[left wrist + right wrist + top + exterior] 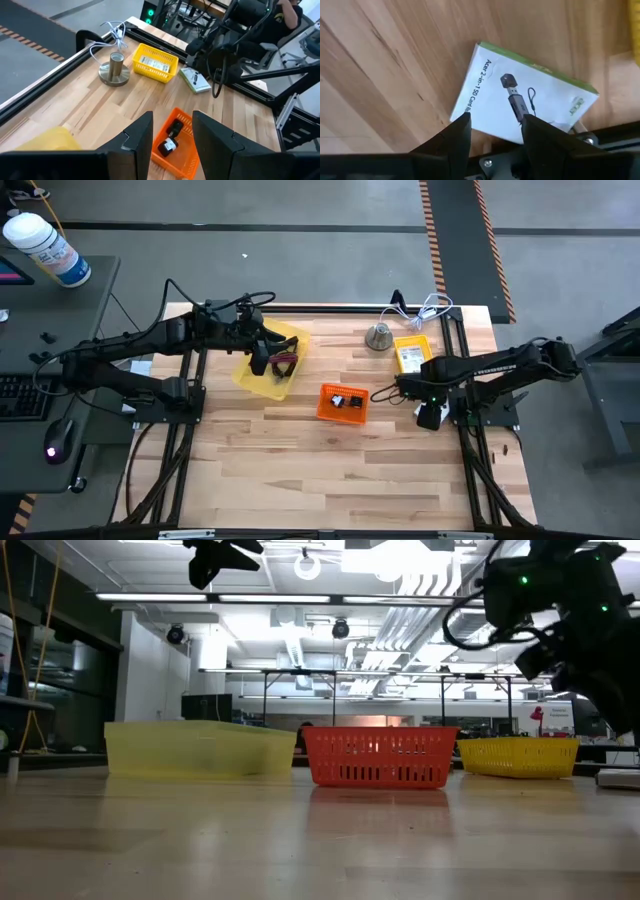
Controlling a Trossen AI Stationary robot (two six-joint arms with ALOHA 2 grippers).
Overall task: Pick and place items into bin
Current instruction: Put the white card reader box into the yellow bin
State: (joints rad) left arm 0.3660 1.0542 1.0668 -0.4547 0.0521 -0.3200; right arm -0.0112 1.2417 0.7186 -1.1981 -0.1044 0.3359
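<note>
— Jaws, right gripper: how are they standing?
— Spread and gripping nothing, operator. You are looking at them hovering over a white card-reader box, which is lying flat on the wooden table just ahead of the fingertips.
— Jaws, left gripper?
— Parted, nothing between them. They are hanging above the large yellow bin. Ahead of them the orange basket is holding small black items; beyond it, the small yellow basket and a silver lamp base are standing.
</note>
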